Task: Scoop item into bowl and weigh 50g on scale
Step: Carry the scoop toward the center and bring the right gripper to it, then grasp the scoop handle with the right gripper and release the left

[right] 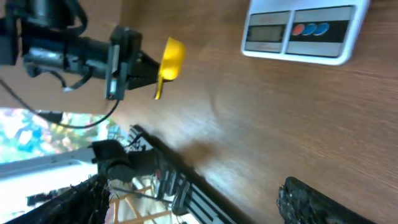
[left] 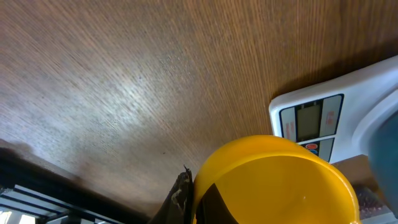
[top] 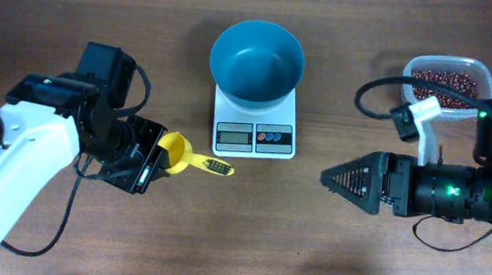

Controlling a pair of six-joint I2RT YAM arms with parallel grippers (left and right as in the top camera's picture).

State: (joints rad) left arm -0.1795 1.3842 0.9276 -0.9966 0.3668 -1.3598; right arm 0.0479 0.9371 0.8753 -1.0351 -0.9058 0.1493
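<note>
The teal bowl [top: 257, 61] stands empty on the white scale [top: 253, 136] at the table's middle; the scale also shows in the left wrist view [left: 305, 121] and the right wrist view [right: 298, 31]. The red-brown beans [top: 442, 87] lie in a clear tub at the back right. My left gripper [top: 154, 157] is shut on the cup wall of an empty yellow scoop [top: 190, 159], just left of the scale; the scoop fills the left wrist view's lower right [left: 273, 186]. My right gripper [top: 338, 178] is open and empty, right of the scale, pointing left, its fingers wide apart [right: 196, 205].
The clear tub [top: 473, 65] sits at the back right, just behind my right arm. A white piece [top: 424, 115] and a black cable lie in front of it. Bare wooden table [top: 264, 231] stretches along the front.
</note>
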